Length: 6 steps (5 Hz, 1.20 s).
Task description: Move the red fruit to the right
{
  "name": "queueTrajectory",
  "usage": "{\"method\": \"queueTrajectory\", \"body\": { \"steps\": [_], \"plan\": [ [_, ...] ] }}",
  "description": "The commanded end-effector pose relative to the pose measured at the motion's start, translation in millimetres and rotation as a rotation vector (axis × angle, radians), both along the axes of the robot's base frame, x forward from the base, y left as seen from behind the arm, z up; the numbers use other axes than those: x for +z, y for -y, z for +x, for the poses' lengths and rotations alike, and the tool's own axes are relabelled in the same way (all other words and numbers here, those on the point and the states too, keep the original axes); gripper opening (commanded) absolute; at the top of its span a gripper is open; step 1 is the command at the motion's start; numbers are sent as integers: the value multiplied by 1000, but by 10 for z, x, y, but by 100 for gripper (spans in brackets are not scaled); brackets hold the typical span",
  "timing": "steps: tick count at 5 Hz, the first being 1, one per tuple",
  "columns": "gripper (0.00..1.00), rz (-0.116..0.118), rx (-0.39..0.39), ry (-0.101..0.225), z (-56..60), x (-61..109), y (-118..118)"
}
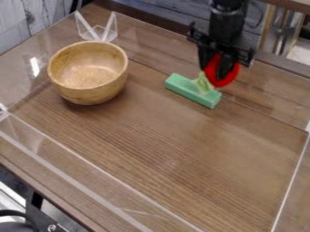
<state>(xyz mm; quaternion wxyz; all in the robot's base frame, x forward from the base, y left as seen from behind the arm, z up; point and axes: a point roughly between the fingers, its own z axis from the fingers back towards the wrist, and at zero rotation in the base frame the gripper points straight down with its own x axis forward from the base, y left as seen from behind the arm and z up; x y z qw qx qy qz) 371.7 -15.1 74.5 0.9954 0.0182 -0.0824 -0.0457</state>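
My claw points down from the arm, which enters at the top edge of the view. The fingers are pinched on the fruit; the red body shows between them, and its pale green leaf piece sticks out at the lower left of the claw.

Landmark: the block, a flat green rectangle lying on the table.

- Fruit: held in my claw directly over the block's right end. The leaf piece overlaps the block's top face in this view. I cannot tell whether it touches the block or hangs just above it.
- Claw: over the right half of the block, black fingers on either side of the red body.
- Bowl: wooden, upright, well to the left of the block, with bare table between them. Nothing visible inside it.
- Clear stand: a small V-shaped transparent piece, beyond the bowl, far to the upper left of the block.
- Clear wall: a low transparent rim around the table, running along the left, near and far sides.

The table is dark wood grain. The block lies at a slant, its long side running from upper left to lower right.
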Motion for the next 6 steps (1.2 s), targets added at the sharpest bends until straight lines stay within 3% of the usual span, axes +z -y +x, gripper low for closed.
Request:
{"method": "queueTrajectory", "body": {
  "steps": [1,3,6],
  "plan": [
    [0,7,54,39,14,-10,-3],
    [0,14,168,41,5,-133,-128],
    [0,15,124,72,5,-32,-131]
  ]
}}
